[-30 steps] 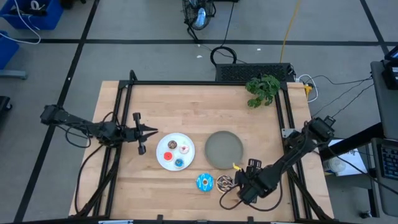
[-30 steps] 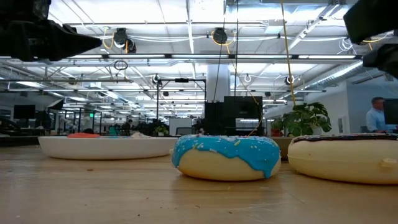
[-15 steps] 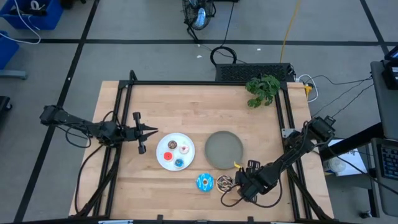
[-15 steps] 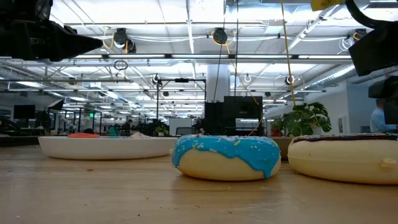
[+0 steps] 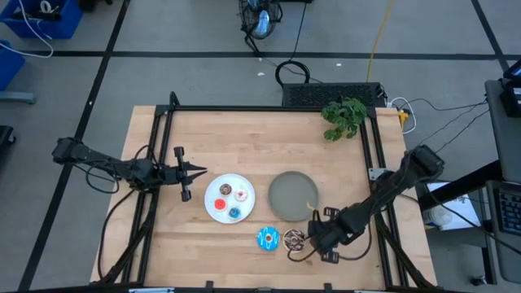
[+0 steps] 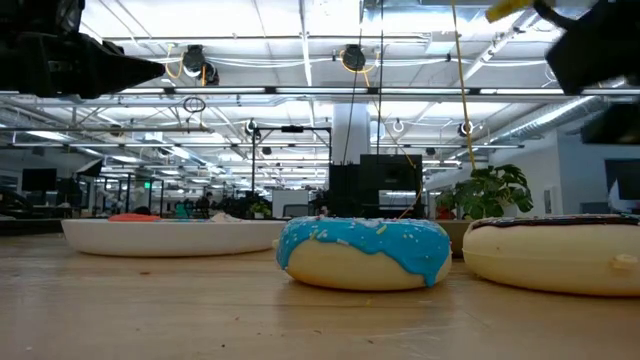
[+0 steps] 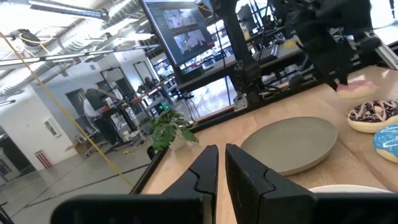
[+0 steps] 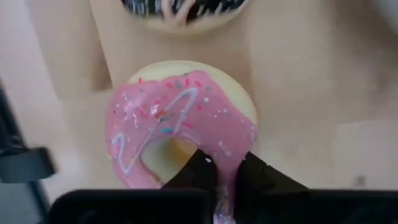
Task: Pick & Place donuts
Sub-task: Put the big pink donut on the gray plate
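Observation:
A pink-iced donut lies on the wooden table, and my right gripper is shut on it; in the high view that gripper hides it. Beside it lie a brown sprinkled donut and a blue donut, each flat on the table. Several tiny donuts rest on the white plate. The grey plate lies just beyond them. My left gripper hangs shut and level, left of the white plate, touching nothing. My right gripper pinches one section of the pink donut's ring, with one finger at the hole and the other outside the rim. The fingers come steeply from above. The donut lies flat with its icing up; I cannot tell whether it is off the table.
A potted green plant stands at the table's far right corner. A black frame borders the table's far and side edges. Bare wood lies between the plates and the far edge. The left wrist view shows a person far off in the room.
My right gripper has tipped to point more steeply down and shifted slightly toward the table's left, by the brown donut. The blue and brown donuts and both plates have stayed where they were.

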Controlling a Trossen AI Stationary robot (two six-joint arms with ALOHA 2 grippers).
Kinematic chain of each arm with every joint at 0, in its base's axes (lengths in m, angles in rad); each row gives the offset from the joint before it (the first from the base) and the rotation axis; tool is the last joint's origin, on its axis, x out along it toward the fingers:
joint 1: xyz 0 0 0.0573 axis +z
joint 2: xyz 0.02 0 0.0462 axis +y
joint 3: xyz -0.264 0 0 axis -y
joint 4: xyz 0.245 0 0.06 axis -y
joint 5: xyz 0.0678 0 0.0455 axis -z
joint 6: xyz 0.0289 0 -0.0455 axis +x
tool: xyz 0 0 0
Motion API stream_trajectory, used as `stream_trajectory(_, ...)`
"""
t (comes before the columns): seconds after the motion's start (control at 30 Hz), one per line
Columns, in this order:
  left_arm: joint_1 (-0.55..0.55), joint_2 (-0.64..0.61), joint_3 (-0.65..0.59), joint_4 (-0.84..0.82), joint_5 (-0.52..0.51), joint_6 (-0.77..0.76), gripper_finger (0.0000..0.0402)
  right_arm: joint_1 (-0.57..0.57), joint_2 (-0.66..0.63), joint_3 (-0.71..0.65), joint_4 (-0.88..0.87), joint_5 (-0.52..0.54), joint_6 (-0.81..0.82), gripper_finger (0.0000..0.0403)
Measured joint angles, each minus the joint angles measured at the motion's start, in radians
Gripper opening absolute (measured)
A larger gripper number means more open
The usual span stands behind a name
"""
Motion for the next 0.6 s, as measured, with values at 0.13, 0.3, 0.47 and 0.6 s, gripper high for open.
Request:
stream_trajectory(0.13,0.000,0.000,0.000,0.000,0.000,0.000,0.0037,-0.029,-0.093,0.000,-0.021,0.005,0.025,0.0029)
stream_trajectory(0.3,0.000,0.000,0.000,0.000,0.000,0.000,0.0037,-0.053,-0.186,0.022,-0.027,0.008,0.005,0.0015)
stream_trajectory(0.47,0.000,0.000,0.000,0.000,-0.001,0.001,0.0037,-0.094,-0.219,0.154,-0.144,0.057,-0.083,0.0009)
stream_trajectory(0.6,0.000,0.000,0.000,0.000,-0.001,0.022,0.0037,-0.171,-0.219,0.314,-0.293,0.116,-0.150,0.0013)
